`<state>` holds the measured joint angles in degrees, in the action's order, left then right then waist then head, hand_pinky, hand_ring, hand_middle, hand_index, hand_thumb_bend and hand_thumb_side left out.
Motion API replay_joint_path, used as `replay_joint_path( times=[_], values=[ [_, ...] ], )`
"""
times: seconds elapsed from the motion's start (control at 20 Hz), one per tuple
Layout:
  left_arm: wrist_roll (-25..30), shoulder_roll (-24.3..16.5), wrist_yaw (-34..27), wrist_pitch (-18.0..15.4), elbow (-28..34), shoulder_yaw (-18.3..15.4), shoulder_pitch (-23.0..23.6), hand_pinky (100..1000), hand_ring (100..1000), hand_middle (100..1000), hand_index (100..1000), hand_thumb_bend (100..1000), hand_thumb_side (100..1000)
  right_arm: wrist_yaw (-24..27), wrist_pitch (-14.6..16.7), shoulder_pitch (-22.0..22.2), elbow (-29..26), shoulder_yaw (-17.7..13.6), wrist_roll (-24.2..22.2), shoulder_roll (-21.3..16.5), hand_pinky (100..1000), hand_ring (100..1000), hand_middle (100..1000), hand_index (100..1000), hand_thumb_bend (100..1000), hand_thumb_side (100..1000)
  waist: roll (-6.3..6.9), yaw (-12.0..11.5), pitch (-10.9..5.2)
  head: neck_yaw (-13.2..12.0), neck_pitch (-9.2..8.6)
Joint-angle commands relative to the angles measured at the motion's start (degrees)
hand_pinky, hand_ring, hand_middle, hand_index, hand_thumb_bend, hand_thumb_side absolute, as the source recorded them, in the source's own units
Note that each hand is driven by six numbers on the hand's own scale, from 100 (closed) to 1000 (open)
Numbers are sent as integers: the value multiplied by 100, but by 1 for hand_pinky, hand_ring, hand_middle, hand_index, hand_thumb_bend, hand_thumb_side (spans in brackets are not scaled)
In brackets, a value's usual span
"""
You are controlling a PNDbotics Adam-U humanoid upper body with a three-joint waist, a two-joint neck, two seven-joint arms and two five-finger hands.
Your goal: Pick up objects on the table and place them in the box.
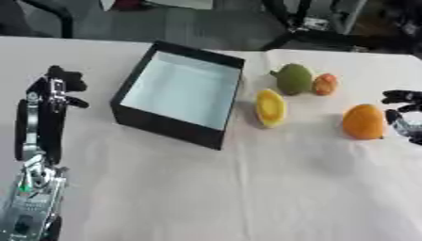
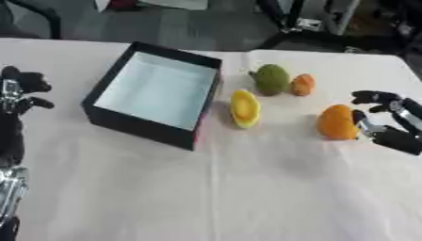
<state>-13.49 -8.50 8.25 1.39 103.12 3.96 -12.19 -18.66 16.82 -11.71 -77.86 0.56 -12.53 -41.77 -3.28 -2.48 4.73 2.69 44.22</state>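
Nearest the camera, the robot's left arm (image 1: 33,188) enters from the lower left corner and runs up the left side of the bench (image 1: 247,188). Its left hand (image 1: 58,87) is raised above the bench surface, well to the left of the box, with fingers relaxed and partly spread; it holds nothing.

Box (image 1: 183,92): black outer walls, pale interior, open top. It stands on the white-covered bench, left of centre and turned askew. Nothing is visible inside it.

Objects to the right of the box, all resting on the bench:
- Yellow fruit-shaped object (image 1: 270,108), just beside the box's right wall, apart from it.
- Green fruit-shaped object (image 1: 294,78), behind the yellow one.
- Small orange-red object (image 1: 325,84), touching or almost touching the green one on its right side.
- Orange fruit-shaped object (image 2: 336,122), farthest right, well apart from the other three.

Right hand (image 2: 387,120): enters from the right edge and sits just beside the orange object on its right side. Fingers are spread open and curve toward the orange object; whether any finger touches it cannot be determined. The hand is not closed around it.
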Motion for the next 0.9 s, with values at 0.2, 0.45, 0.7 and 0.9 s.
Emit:
replay_joint_path(
  times=[0.2,0.45,0.7,0.9],
  values=[
    [35,-13,-28,-6,72,16,-109,473,616,521,630,100,855,-423,421,-412,836,83,216,-223,828,897,791,924,100,728,56,-28,-60,46,-10],
    [36,-3,-27,-8,76,18,-115,473,616,521,630,100,856,-730,575,-512,1158,154,309,-168,829,892,789,928,100,730,57,-45,-55,52,-10],
    [44,-3,-32,-12,76,23,-113,473,616,521,629,100,856,-1113,619,-533,1313,191,397,-136,831,888,790,932,100,722,56,-50,-54,57,-10],
    [48,-2,-35,-10,75,28,-114,473,616,521,629,100,856,-1332,660,-577,1452,216,405,-105,831,885,783,931,100,729,59,-54,-50,72,-10]
  ],
)
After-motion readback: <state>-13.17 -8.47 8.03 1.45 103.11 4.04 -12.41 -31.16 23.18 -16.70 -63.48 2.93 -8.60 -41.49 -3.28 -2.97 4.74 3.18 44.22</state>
